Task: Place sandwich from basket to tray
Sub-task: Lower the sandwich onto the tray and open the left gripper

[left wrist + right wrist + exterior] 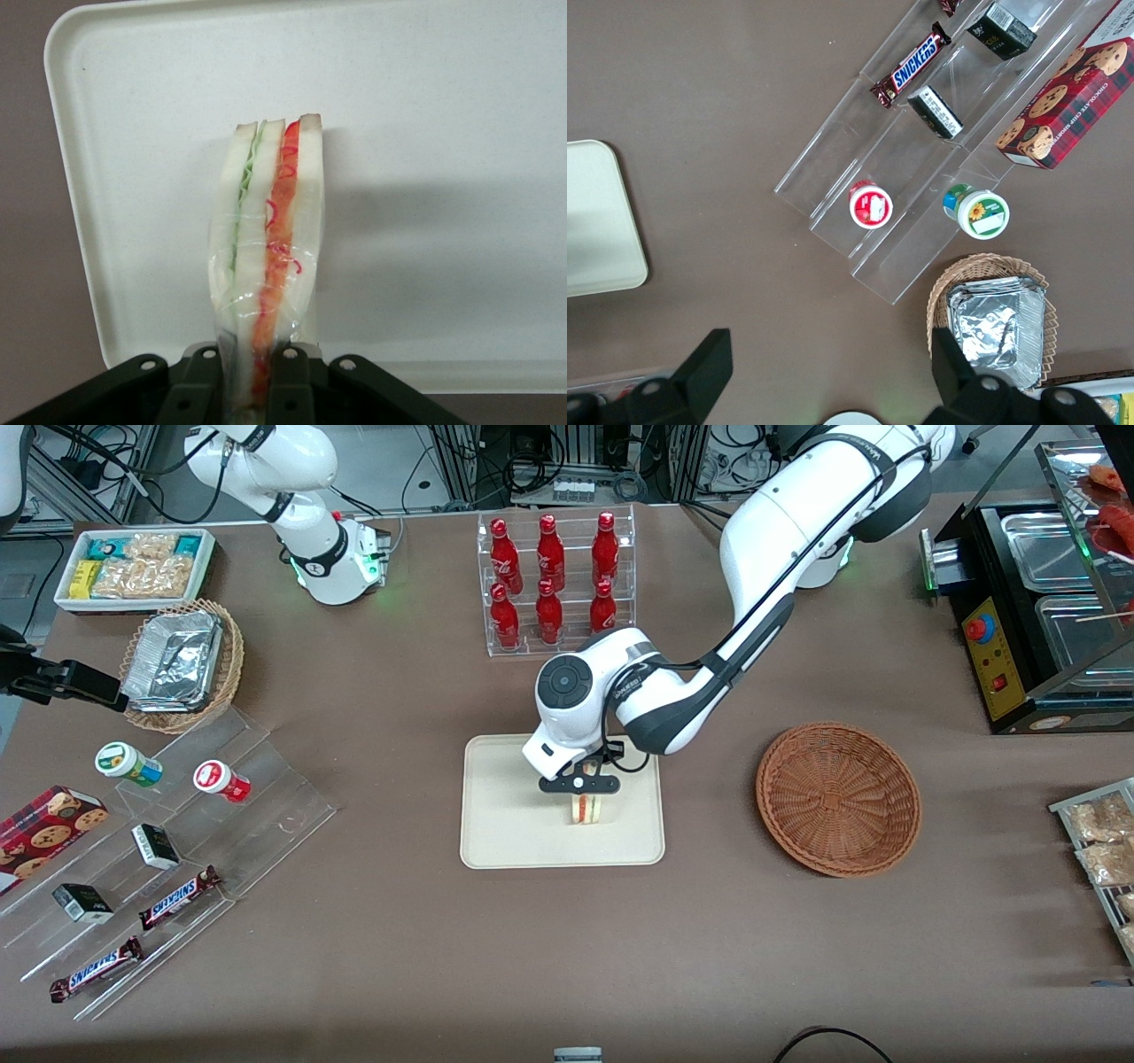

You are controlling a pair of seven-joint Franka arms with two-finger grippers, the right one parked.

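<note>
The sandwich (586,809) (270,239), a clear-wrapped wedge of white bread with green and red-orange filling, hangs upright over the cream tray (505,824) (443,133). My left gripper (580,786) (252,390) is shut on the sandwich's upper end, one black finger on each bread face. Whether the sandwich's lower edge touches the tray's surface I cannot tell. The reddish-brown wicker basket (838,797) sits beside the tray toward the working arm's end of the table, with nothing in it.
A clear rack of red bottles (556,580) stands farther from the front camera than the tray. Toward the parked arm's end lie an acrylic stepped shelf with snacks (168,841), a tan basket of foil containers (182,664) and a white snack box (133,567). A black food warmer (1036,611) stands at the working arm's end.
</note>
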